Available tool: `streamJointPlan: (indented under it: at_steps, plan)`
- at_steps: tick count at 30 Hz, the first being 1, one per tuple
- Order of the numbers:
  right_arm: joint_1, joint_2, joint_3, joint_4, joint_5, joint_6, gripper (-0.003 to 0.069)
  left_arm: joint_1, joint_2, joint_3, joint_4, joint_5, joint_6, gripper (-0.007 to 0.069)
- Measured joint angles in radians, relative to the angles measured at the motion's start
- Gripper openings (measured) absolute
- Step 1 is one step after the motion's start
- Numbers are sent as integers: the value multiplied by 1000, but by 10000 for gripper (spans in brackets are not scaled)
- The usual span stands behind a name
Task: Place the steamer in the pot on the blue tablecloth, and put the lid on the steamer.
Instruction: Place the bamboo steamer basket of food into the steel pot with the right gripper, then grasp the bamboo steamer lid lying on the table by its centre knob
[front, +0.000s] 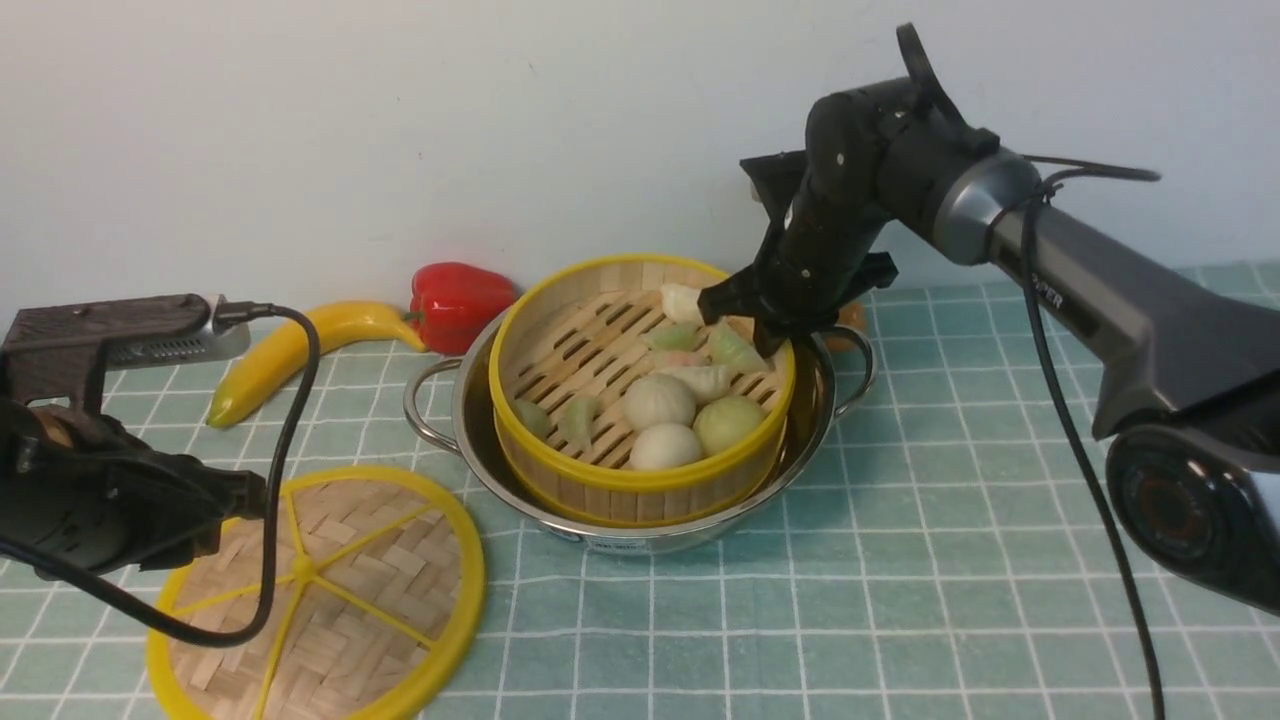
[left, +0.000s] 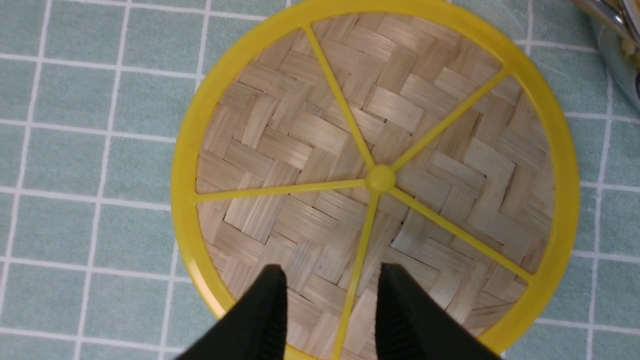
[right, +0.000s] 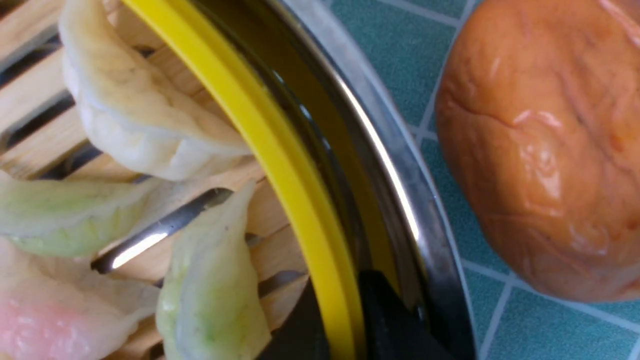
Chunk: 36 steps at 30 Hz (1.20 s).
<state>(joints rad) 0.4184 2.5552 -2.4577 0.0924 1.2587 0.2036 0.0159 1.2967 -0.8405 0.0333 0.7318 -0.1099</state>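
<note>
The steamer (front: 585, 350), a yellow-rimmed bamboo basket holding dumplings and buns, sits inside the steel pot (front: 640, 537) on the blue tablecloth (front: 900, 560), tilted with its far side raised. My right gripper (front: 765, 325) is shut on the steamer's far right rim (right: 260, 135), one finger inside the basket and one between the rim and the pot wall (right: 400, 200). The lid (front: 340, 590) lies flat on the cloth at the front left. My left gripper (left: 330, 275) is open and empty well above the lid (left: 380, 150), straddling one spoke near its rim.
A red pepper (front: 455, 300) and a banana (front: 300, 345) lie behind the pot to the left, near the wall. A brown bun (right: 545, 145) sits on the cloth just behind the pot's right side. The pot's wire handles stick out left and right.
</note>
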Motion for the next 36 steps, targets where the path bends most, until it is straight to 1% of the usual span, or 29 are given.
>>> streamJointPlan:
  at_steps: [5,8,11,14,15,16,18,19,20,21,24,29,32,36]
  plan:
    - [0,0,0,6,0,0,59,0,0,0,0,-3,0,243]
    - [0,0,0,36,-1,0,101,0,0,0,0,-24,0,243]
    - [0,0,-4,65,-8,1,174,0,0,0,-5,-32,0,243]
    - [0,-3,-7,89,-13,2,285,0,2,0,-25,-53,7,243]
    - [0,-3,-7,89,-13,2,291,0,2,0,-25,-53,7,243]
    - [0,-8,-7,94,-15,2,344,0,7,-1,-33,-55,15,243]
    - [0,-24,-7,100,-17,2,399,0,26,-1,-66,-59,33,243]
    - [0,-26,-7,100,-18,2,399,0,28,-1,-69,-58,35,243]
    - [0,-44,-7,101,-19,2,436,0,49,-1,-90,-73,57,243]
    - [0,-67,-7,93,-20,2,454,0,68,-1,-117,-86,76,243]
    - [0,-133,-7,59,-21,0,475,0,119,-1,-164,-122,120,243]
    - [0,-273,-7,34,-22,0,481,0,198,-1,-176,-177,151,243]
    - [0,-406,-7,46,-25,-4,482,0,264,-1,-177,-208,155,243]
    - [0,-627,-7,115,-29,-47,483,0,351,-2,-183,-268,155,243]
